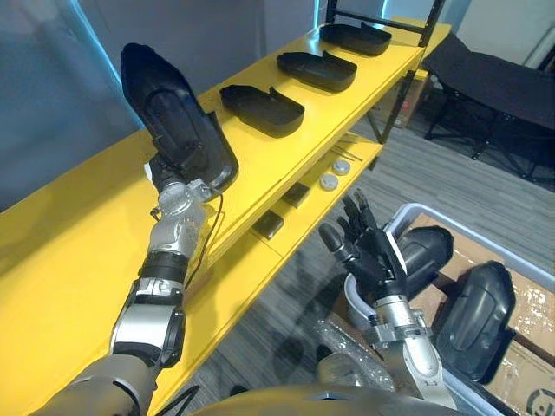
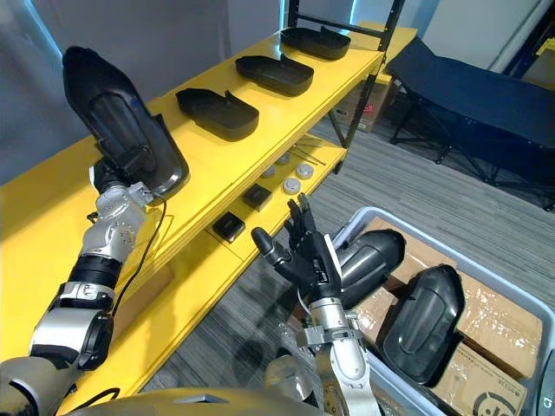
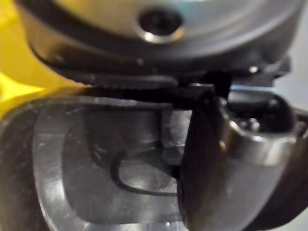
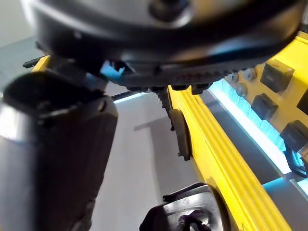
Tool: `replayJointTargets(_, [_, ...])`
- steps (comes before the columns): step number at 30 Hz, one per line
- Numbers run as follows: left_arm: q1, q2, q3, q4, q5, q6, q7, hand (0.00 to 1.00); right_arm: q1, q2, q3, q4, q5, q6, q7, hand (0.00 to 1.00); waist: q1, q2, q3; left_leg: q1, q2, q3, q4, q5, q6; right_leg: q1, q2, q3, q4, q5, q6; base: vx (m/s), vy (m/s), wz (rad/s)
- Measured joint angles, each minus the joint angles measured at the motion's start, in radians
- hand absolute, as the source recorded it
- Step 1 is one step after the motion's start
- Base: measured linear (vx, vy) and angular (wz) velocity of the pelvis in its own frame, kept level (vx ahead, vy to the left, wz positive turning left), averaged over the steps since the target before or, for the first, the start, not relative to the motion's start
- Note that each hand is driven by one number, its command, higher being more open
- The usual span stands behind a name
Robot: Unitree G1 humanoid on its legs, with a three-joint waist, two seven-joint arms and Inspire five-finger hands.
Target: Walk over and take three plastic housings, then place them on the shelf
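The black plastic housing [image 1: 169,113] stands nearly upright above the yellow shelf [image 1: 52,260], its lower end pinched by the curled fingers of the left hand [image 1: 165,176]. Three more housings [image 1: 316,69] lie well beyond those fingers. Held by one end, it could tip or slip on lowering; the right hand [image 1: 368,251] is straight-fingered and empty, and no writing is readable.

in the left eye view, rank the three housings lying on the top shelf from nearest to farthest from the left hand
1. near housing: on the top shelf, next along from the left hand, which grips a held housing upright.
2. middle housing: further along the same shelf.
3. far housing: at the shelf's far end.
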State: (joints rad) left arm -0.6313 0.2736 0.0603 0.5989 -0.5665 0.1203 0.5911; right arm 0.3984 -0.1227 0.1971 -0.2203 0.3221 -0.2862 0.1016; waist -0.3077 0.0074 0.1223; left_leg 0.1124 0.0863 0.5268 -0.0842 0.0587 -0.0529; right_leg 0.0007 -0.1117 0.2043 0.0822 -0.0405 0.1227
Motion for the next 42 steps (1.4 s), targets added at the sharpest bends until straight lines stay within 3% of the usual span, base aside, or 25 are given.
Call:
replayJointTargets(7, [-0.037,0.049,0.031,0.066,-0.028,0.079,-0.036,0.00,-0.003,-0.040,0.004,0.000,-0.003,0.016,-0.015,1.00,0.004,-0.003,-0.002,0.000,-0.005,-0.008,0.000,0.004,0.004,0.005,-0.009,-0.008,-0.014,0.007,0.004,-0.02,-0.010,0.02])
replayJointTargets(12, [-0.040,0.072,0.036,0.128,-0.028,0.095,-0.067,0.00,-0.025,-0.063,0.022,0.017,-0.004,0.016,-0.042,1.00,0.004,-0.009,-0.005,0.000,-0.005,-0.025,-0.003,0.011,0.007,0.016,-0.010,-0.025,-0.022,0.010,0.004,-0.03,-0.022,0.09])
replayJointTargets(18, [-0.043,0.092,0.033,0.182,-0.062,0.102,-0.181,0.00,-0.042,-0.082,0.043,0.075,-0.004,0.016,-0.071,1.00,0.010,-0.014,-0.026,-0.018,-0.005,-0.053,-0.004,0.024,0.009,0.019,-0.012,-0.055,-0.031,0.013,0.001,-0.02,-0.020,0.13])
replayJointTargets(19, [-0.043,0.093,0.032,0.186,-0.065,0.102,-0.189,1.00,-0.043,-0.082,0.043,0.077,-0.004,0.016,-0.072,1.00,0.010,-0.014,-0.026,-0.018,-0.004,-0.054,-0.004,0.025,0.009,0.019,-0.013,-0.057,-0.031,0.013,0.001,-0.01,-0.008,0.08])
replayJointTargets(35, [-0.049,0.109,-0.010,0.231,-0.067,0.095,-0.204,1.00,-0.069,-0.110,0.043,0.106,-0.003,0.016,-0.102,1.00,0.004,-0.010,-0.030,-0.018,-0.004,-0.060,-0.004,0.032,0.010,0.020,-0.012,-0.063,-0.032,0.014,-0.001,0.00,-0.001,0.01])
replayJointTargets(42, [-0.071,0.106,-0.010,0.260,-0.063,0.093,-0.136,1.00,-0.069,-0.110,0.042,0.121,-0.002,0.015,-0.114,1.00,-0.001,-0.009,-0.030,-0.018,-0.003,-0.059,-0.005,0.036,0.011,0.019,-0.012,-0.062,-0.031,0.015,-0.001,0.00,0.000,0.00])
